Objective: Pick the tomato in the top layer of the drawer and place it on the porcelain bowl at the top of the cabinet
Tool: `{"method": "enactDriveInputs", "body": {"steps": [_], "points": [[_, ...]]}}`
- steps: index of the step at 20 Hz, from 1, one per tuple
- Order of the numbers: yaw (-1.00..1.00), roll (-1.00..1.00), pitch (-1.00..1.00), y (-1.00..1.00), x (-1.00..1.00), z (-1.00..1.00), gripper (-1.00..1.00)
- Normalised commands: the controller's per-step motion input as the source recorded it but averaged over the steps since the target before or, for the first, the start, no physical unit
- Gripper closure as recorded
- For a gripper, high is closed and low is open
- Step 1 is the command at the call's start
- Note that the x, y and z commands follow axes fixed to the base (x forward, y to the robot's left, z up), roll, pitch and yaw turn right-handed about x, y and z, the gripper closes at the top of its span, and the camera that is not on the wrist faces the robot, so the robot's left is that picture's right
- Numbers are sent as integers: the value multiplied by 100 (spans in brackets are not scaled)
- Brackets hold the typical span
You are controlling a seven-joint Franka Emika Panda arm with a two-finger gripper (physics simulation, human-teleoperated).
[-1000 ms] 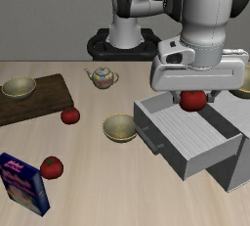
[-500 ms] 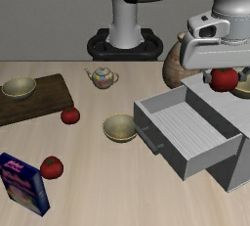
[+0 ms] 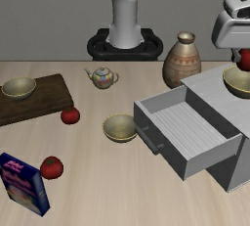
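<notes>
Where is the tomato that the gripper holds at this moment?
The tomato is at the exterior view's right edge, held in the gripper just above the porcelain bowl on top of the cabinet, right of the brown vase.

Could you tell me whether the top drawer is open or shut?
Open: the drawer juts out from the cabinet, its grey ribbed floor exposed.

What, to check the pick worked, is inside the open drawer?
Only its ribbed floor shows in the drawer. Its back end runs under the cabinet top, hidden. The tomato is in the gripper.
</notes>
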Motion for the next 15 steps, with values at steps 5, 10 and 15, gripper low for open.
{"method": "enactDriveInputs", "body": {"steps": [5, 10, 15], "points": [[0, 0, 0, 40, 0, 0, -100], [0, 0, 0, 0, 0, 0, -100], [0, 0, 0, 0, 0, 0, -100]]}}
